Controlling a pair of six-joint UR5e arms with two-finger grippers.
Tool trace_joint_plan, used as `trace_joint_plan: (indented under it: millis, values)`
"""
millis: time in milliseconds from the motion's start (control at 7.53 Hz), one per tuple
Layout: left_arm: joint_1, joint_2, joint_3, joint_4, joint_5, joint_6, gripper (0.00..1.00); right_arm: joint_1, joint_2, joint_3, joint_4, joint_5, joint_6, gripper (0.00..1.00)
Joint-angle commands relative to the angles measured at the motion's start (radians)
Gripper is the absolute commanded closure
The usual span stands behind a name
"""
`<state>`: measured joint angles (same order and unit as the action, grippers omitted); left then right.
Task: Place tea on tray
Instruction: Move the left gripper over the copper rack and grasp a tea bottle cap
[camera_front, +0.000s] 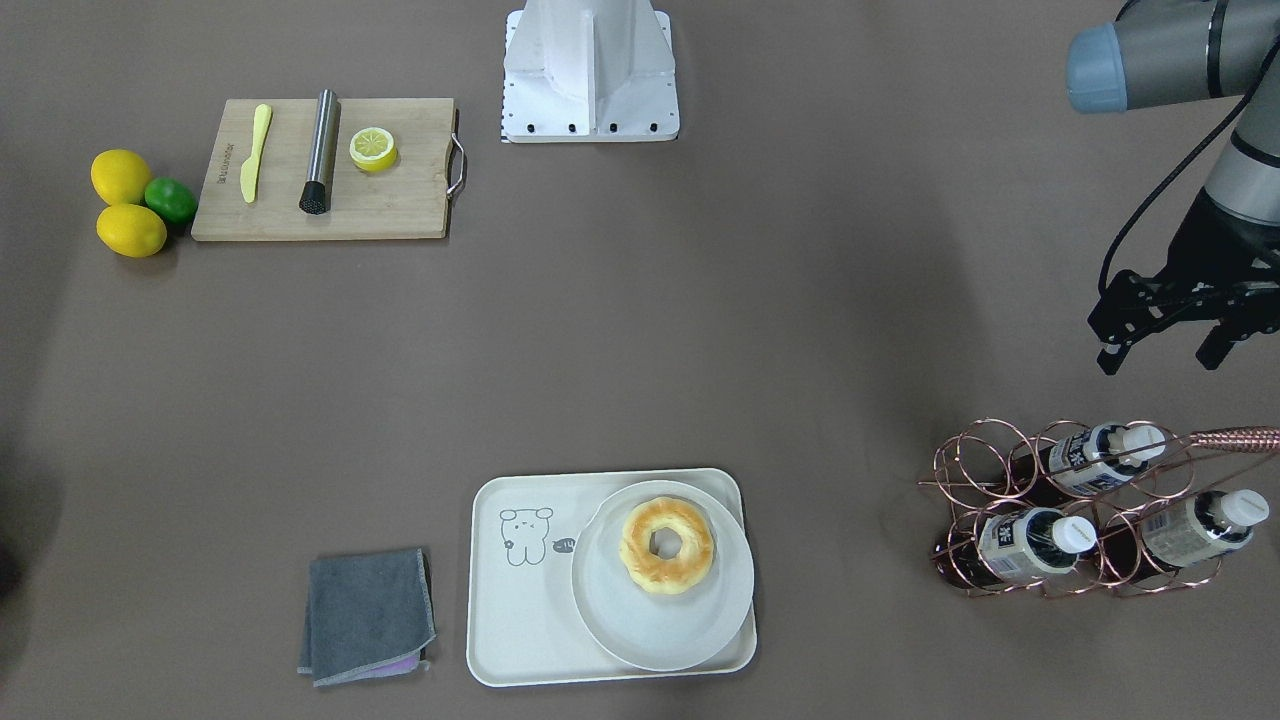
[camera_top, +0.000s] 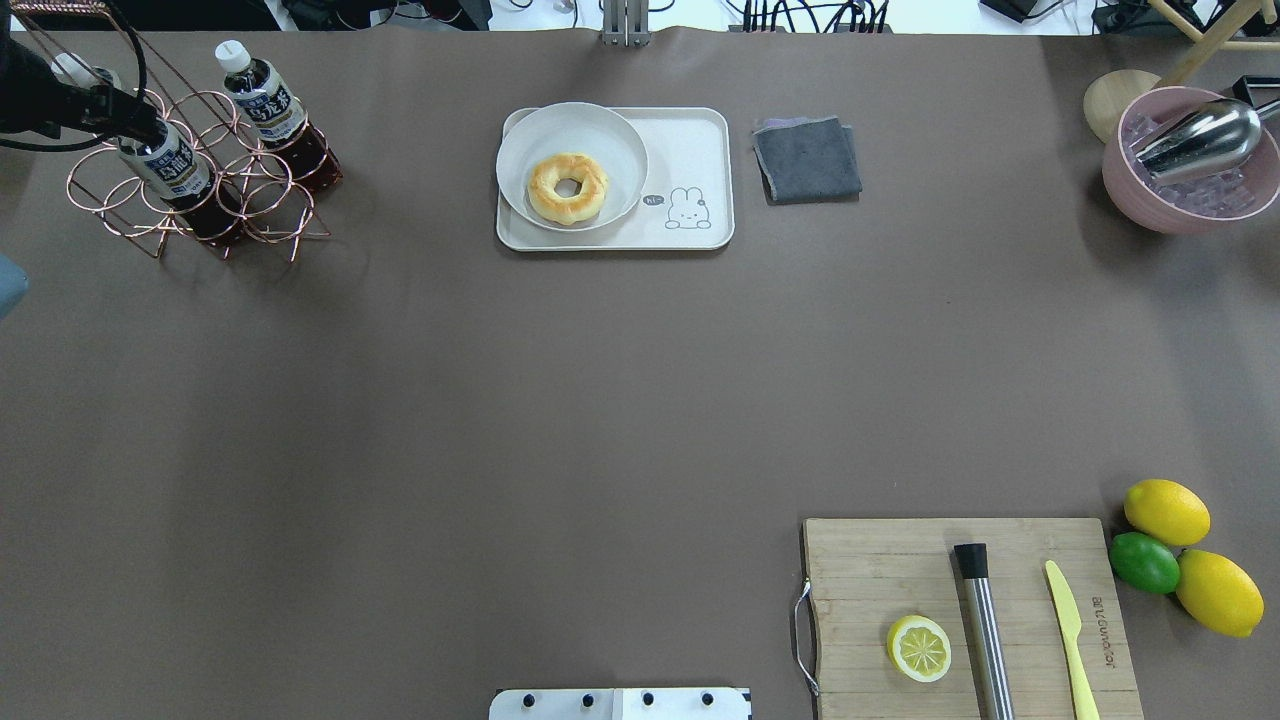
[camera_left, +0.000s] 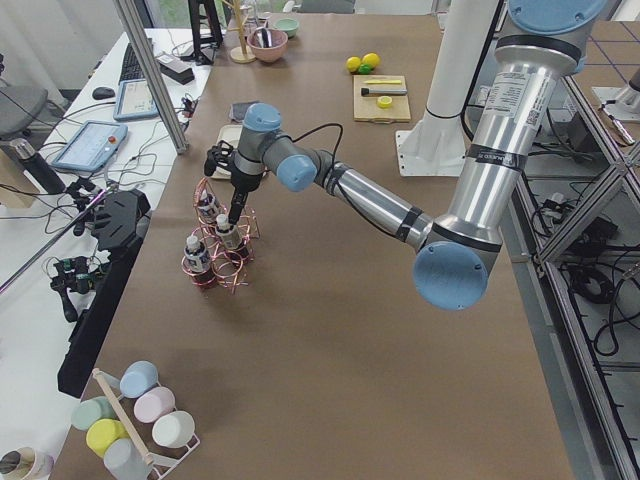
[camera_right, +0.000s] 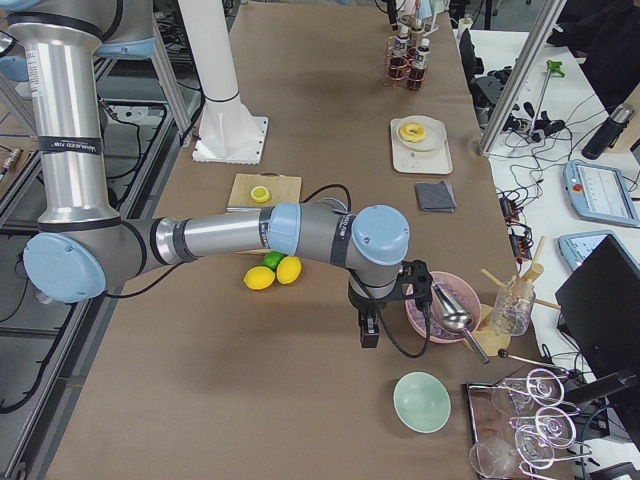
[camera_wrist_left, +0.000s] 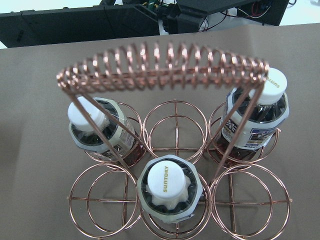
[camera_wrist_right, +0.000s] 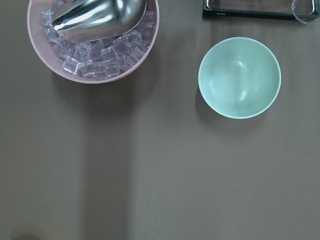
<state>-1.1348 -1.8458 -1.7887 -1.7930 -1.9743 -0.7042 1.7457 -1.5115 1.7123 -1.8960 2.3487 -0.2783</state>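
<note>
- The left gripper (camera_front: 1160, 358) hung above the wire rack (camera_front: 985, 465), its fingers spread wide with nothing between them.
- Three tea bottles (camera_front: 1030, 543) stood in that rack, well apart from the tray (camera_front: 520, 630).
- The step in hand looked like the approach before a grasp, with the front bottle (camera_wrist_left: 169, 186) the likely pick (only a guess).
- Next it would need to drop past the coiled handle (camera_wrist_left: 165, 65), close on a neck and lift straight up.
- The tray's free room lay beside the plate (camera_front: 660, 630).
- The right gripper (camera_right: 368, 332) sat far off; it was wide open.
</note>
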Motion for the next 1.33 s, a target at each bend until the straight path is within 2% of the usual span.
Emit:
trace_joint_plan:
  millis: [0,265,531,1062,1195]
  values:
    - [0.004,-0.021,0.109,-0.116,0.002,0.000,0.02,0.000,-0.001,0.000,0.002,0.004,0.001,0.00]
    - [0.006,-0.038,0.118,-0.118,0.000,0.000,0.06,0.000,-0.009,-0.003,0.028,0.015,0.001,0.00]
    - [0.006,-0.050,0.129,-0.118,0.000,0.009,0.23,0.000,-0.009,-0.002,0.028,0.020,0.001,0.00]
    - [0.003,-0.056,0.154,-0.120,-0.001,0.035,0.25,0.000,-0.007,-0.002,0.028,0.020,0.002,0.00]
    - [0.001,-0.056,0.154,-0.120,-0.001,0.037,0.31,0.000,-0.007,-0.002,0.028,0.020,0.002,0.00]
